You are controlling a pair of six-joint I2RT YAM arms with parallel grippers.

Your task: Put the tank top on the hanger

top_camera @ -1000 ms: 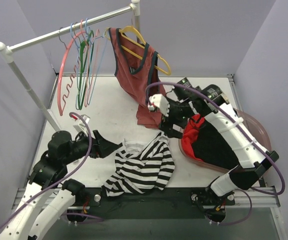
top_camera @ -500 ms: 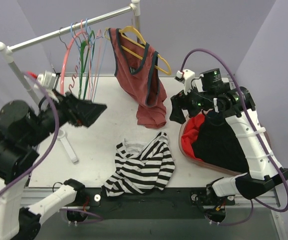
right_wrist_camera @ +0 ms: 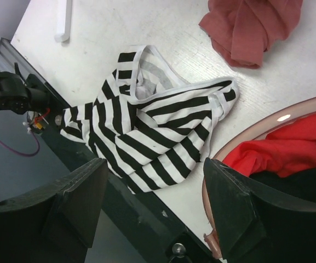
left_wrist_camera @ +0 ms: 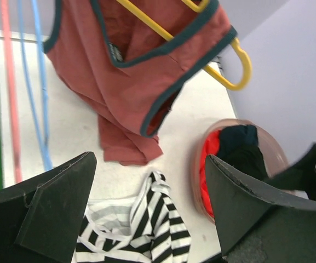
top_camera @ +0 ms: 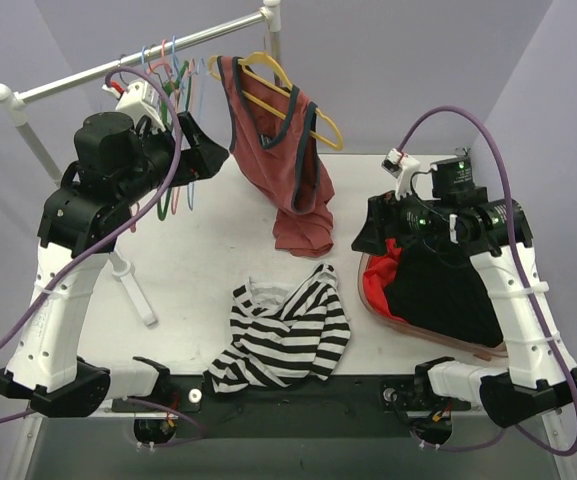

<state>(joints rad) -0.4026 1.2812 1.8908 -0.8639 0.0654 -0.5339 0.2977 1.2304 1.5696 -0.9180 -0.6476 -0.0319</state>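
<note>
Raised my left fingers (left_wrist_camera: 149,159) to the far thin blue wire hanger (left_wrist_camera: 41,98), released; right fingers (right_wrist_camera: 155,161) released; floppy striped tank top (top_camera: 283,335) crumpled near.

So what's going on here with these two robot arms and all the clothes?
The job is to put the striped tank top on the light-blue hanger, but neither is held yet. The tank top lies crumpled on the table near the front edge. The left gripper is open, raised by the rail where the hanger hangs among others. The right gripper is open too, hovering empty by the pink tub of clothes.
</note>
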